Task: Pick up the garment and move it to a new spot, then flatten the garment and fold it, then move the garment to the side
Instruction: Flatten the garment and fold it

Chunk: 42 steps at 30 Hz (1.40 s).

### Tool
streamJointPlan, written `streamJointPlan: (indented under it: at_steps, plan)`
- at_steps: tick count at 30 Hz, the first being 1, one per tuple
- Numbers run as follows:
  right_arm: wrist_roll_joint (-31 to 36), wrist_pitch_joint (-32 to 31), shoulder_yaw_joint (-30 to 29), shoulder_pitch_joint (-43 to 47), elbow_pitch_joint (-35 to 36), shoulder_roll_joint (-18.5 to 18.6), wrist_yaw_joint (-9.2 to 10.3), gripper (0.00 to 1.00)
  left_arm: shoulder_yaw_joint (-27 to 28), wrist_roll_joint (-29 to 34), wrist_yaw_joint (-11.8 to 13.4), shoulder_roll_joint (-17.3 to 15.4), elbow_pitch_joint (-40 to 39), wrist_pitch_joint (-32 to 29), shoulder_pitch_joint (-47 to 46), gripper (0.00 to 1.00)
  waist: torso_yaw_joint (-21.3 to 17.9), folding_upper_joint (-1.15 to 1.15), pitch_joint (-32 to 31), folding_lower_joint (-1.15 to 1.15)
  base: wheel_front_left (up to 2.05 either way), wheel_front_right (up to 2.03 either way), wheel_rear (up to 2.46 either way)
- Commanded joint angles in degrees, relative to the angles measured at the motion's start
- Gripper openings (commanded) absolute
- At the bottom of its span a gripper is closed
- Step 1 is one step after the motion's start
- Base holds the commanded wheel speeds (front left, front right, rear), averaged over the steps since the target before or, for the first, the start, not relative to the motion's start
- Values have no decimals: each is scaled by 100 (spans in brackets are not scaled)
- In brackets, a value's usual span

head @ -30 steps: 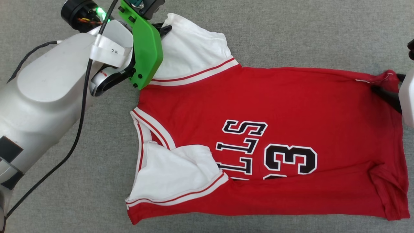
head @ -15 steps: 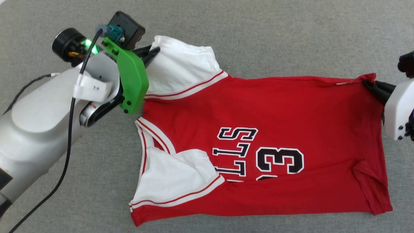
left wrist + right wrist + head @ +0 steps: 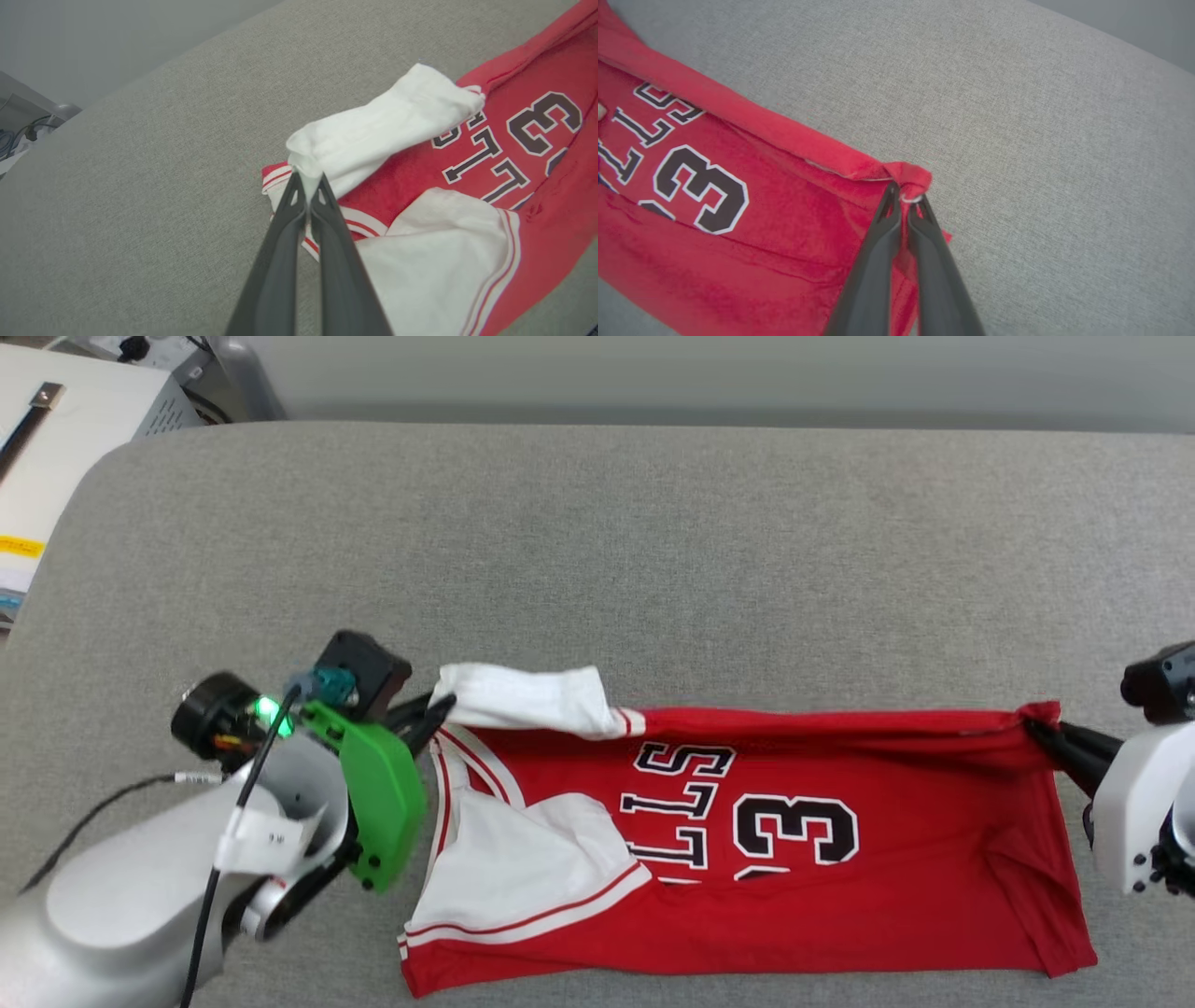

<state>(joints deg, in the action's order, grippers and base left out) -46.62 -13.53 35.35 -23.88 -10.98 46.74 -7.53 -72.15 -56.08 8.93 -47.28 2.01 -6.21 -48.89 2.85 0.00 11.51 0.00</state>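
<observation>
Red garment [image 3: 896,905] in left gripper [image 3: 437,711] and right gripper [image 3: 1044,735]

Red is noted for the garment [image 3: 840,896]; the sleeves [image 3: 523,859] are white, edged with red-white striped trim. The lettering [image 3: 794,831] is printed black, outlined white. The surface [image 3: 653,569] is covered in plain grey weave. The left gripper [image 3: 307,184] and right gripper [image 3: 905,196] are coloured dark grey. The bracket [image 3: 378,803] is coloured bright green, the arm shell [image 3: 103,915] silver-grey, the wrist housing [image 3: 1125,803] white.
</observation>
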Motion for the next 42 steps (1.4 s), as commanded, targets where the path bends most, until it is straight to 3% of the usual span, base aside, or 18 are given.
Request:
streamJointPlan:
  at_steps: [1, 9, 18, 20, 21, 24, 32, 33, 37, 42]
  plan:
    - [27, 31, -44, 203, 57, -28, 4, 0, -2, -62, 145, -102, -129, 83, 258, 0, 34, 0, -188, 0, 0, 0, 0]
    - [-29, -23, -353, 1124, 185, -129, 4, 0, -63, -262, 544, -295, -598, 213, 1328, 0, 50, 0, -267, 0, 0, 0, 0]
    - [-181, -100, -359, 1653, -243, -565, 4, 0, -93, -425, 324, 265, 51, 311, 1944, 0, 63, 0, -141, 0, 0, 0, 0]
    - [-145, 140, -385, 1589, -355, -620, 4, 100, -14, -390, 334, 400, 426, 573, 2036, 62, 21, 0, -275, 0, 0, 0, 0]
    - [-146, 201, -416, 1568, -337, -614, 4, 100, 48, -415, 388, 400, 439, 687, 2077, 100, -1, 0, -323, 0, 0, 0, 0]
    - [-105, 293, -475, 1521, -205, -536, 4, 100, 202, -402, 590, 386, 364, 1047, 2190, 100, -49, 0, -456, 0, 0, 0, 0]
    - [-388, 230, -1180, 1631, 638, -229, 4, 100, 723, -128, 1494, 347, -9, 1947, 2436, 100, -19, 0, -658, 0, 0, 0, 0]
    - [-501, 26, -1533, 1725, 900, -86, 4, 100, 1050, 76, 1845, 358, -131, 2080, 2543, 100, 22, 0, -667, 0, 0, 0, 0]
    - [-611, -468, -1887, 1822, 963, 58, 4, 100, 1653, 589, 2277, 472, -296, 2116, 2772, 100, 57, 0, -645, 0, 0, 0, 0]
    - [-997, -1221, -2166, 1965, 769, 0, 4, 100, 2512, 1301, 2519, 765, -509, 2119, 3294, 100, 137, 0, -550, 0, 0, 0, 0]
